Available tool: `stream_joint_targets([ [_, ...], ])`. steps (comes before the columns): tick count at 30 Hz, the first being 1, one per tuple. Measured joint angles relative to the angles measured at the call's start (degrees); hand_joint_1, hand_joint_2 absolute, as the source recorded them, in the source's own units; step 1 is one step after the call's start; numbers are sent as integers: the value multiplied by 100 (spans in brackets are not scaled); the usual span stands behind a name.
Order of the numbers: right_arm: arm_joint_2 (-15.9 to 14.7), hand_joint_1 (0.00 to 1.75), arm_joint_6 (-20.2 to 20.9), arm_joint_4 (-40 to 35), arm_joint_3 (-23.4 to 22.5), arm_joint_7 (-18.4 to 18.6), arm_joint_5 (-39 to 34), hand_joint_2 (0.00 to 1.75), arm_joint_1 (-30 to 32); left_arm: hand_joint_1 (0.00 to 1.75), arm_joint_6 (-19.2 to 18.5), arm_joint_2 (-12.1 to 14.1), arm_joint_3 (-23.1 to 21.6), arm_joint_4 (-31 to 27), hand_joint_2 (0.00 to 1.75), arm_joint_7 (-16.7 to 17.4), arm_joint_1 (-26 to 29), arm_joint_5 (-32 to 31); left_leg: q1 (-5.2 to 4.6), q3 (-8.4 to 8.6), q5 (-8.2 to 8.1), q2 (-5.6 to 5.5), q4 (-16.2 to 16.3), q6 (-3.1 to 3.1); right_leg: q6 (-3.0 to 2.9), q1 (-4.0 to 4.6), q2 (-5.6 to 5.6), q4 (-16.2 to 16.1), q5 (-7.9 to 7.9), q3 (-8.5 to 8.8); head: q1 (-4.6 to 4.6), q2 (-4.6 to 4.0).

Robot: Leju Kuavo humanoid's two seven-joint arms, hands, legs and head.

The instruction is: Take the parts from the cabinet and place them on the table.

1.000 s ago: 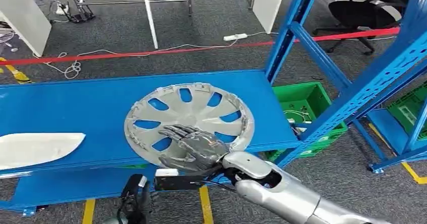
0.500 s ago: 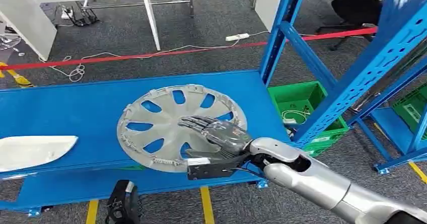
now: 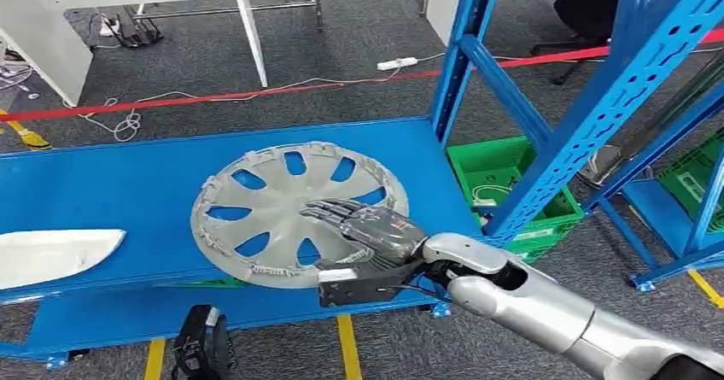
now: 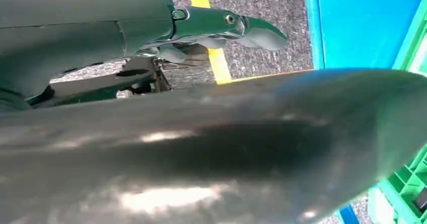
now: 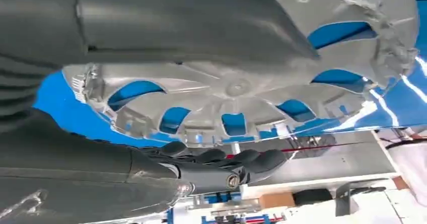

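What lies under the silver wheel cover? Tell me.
The wheel cover rests on the blue table, blue showing through its openings. The right hand lies on its near rim. Whatever its solid spokes cover stays hidden.

Blue table [image 3: 128, 175] with hubcap [image 3: 282, 201]

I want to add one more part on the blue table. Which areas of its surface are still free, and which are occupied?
On the blue table, bare blue lies between the white part at the left edge and the silver wheel cover, along the far edge behind both, and between the cover and the rack post. The near right is crowded: the right hand lies open on the cover's rim there.
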Motion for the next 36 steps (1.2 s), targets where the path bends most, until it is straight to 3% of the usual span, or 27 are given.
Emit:
stream_joint_targets([
  [6, -11, 0, -2, -61, 20, -26, -40, 0, -26, 0, -9, 33, 20, 0, 0, -2, 1, 0, -22, -5, 8, -1, 0, 12, 29, -29, -1, -15, 20, 2, -2, 0],
  [22, -188, 0, 48, -87, 109, -225, 87, 0, -85, 0, -17, 70, 33, 0, 0, -2, 1, -20, -23, -7, 9, -1, 0, 13, 34, -29, 0, -16, 23, -4, -2, 2],
  [28, -240, 0, -238, -245, 173, 300, 627, 0, 623, 0, -87, 101, 33, -15, 0, 11, 39, -50, -23, -11, 5, -4, 0, 14, 26, -29, -10, -17, 16, -2, 0, 0],
  [36, -273, 0, -273, -313, 214, 321, 693, 0, 968, 0, -96, 133, 33, -33, 0, 15, 45, -31, -23, -11, 2, 0, 0, 16, 25, -29, -2, -17, 16, -7, -2, 0],
])
